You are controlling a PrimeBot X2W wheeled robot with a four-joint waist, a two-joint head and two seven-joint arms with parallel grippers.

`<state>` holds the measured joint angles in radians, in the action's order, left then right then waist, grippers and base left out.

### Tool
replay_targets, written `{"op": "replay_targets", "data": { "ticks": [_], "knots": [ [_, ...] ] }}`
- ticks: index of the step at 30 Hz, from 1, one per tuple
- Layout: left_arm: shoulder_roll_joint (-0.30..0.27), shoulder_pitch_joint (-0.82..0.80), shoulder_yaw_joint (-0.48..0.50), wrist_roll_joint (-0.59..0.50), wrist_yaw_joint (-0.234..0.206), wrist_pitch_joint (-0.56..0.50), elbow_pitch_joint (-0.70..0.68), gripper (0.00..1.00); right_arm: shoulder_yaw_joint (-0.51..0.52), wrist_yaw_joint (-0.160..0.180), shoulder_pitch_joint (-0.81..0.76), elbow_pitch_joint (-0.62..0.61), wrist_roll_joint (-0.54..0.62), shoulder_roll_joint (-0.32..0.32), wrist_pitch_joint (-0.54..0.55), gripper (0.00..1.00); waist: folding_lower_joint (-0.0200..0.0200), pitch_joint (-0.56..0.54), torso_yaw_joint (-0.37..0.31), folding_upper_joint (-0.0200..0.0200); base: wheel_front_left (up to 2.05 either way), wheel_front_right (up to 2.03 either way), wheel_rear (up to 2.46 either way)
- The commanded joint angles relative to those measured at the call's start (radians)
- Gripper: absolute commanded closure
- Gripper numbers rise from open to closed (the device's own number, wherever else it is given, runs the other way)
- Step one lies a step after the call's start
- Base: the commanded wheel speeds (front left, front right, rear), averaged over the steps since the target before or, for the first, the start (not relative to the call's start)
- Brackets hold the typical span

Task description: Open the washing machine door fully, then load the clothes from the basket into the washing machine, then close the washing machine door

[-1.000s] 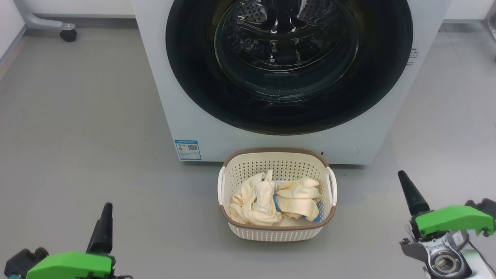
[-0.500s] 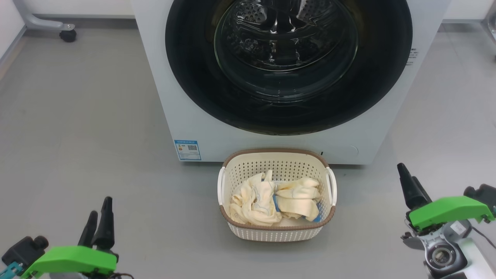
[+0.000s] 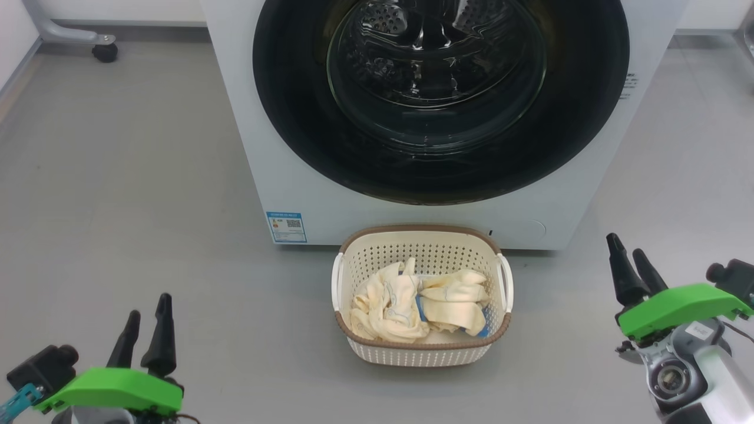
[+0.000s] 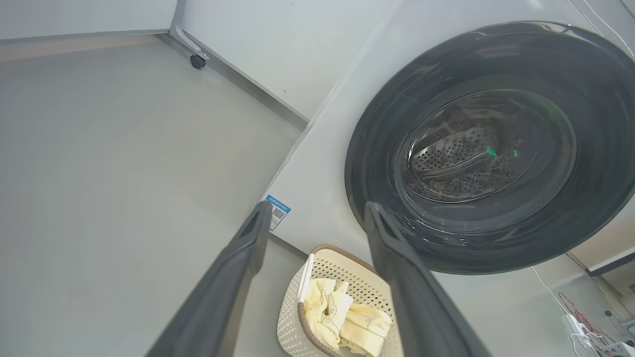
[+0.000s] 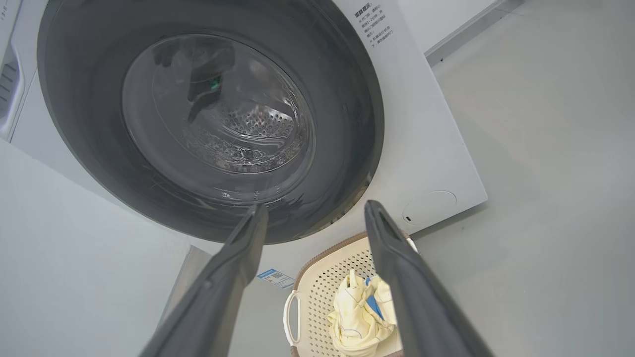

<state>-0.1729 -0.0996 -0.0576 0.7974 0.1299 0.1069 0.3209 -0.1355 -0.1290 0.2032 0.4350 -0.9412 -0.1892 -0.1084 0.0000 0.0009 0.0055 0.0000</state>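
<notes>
1. Your left fingers (image 3: 159, 341) and right fingers (image 3: 621, 271) stand wide and empty.
2. The clothes (image 3: 406, 303) lie in the basket (image 3: 421, 228), just before the washing machine (image 3: 330, 215).
3. The washing machine door (image 3: 436, 176) is shut; fingers may slip off its glossy rim or knock the basket.

closed door (image 3: 283, 118), open-topped basket (image 3: 421, 353)

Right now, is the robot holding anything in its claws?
No. The left gripper and right gripper are open and empty; the clothes lie in the basket.
</notes>
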Motion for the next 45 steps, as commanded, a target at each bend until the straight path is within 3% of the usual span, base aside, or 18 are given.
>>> {"op": "replay_targets", "data": {
  "ticks": [1,45],
  "knots": [
    [-0.033,-0.060,0.023,-0.040,0.000,0.020,-0.025,0.00,-0.015,-0.001,0.065,-0.021,0.035,-0.032,-0.018,0.00,0.0000,0.001,0.000,0.0000,0.00,0.00,0.00],
    [-0.104,-0.122,-0.002,-0.471,0.001,0.146,0.007,0.00,-0.094,-0.002,0.129,0.026,0.424,-0.112,-0.145,0.00,0.0000,0.006,-0.020,0.0000,0.00,0.00,0.00]
  ]
}}
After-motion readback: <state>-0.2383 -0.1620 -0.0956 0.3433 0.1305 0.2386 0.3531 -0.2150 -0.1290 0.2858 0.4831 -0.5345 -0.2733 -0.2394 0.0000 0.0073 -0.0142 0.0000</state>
